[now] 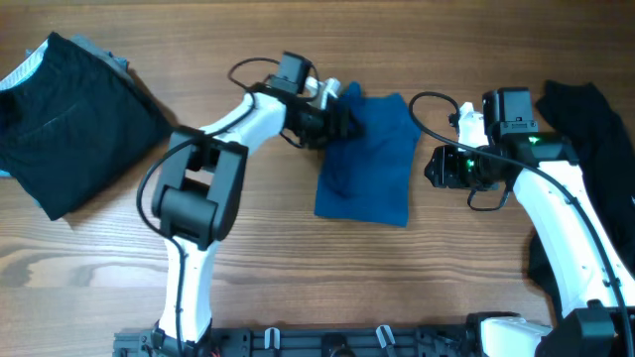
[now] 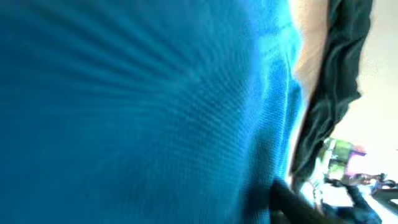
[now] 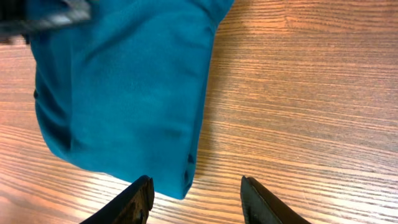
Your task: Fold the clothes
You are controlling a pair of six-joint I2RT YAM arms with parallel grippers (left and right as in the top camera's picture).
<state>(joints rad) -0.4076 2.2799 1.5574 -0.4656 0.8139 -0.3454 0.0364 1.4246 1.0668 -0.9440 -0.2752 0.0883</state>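
A blue garment (image 1: 365,164) lies partly folded on the wooden table at the centre. My left gripper (image 1: 332,119) is at its top left corner and is closing on the bunched cloth. The blue fabric (image 2: 124,93) fills the left wrist view, with one dark finger (image 2: 292,202) at the bottom. My right gripper (image 1: 437,167) is open and empty just right of the garment. In the right wrist view its jaws (image 3: 196,196) straddle the garment's near corner (image 3: 124,81) without touching it.
A black garment (image 1: 69,124) over a light one lies at the far left. Another black garment (image 1: 595,129) lies at the far right, behind the right arm. Bare wooden table (image 1: 397,278) lies in front of the blue garment.
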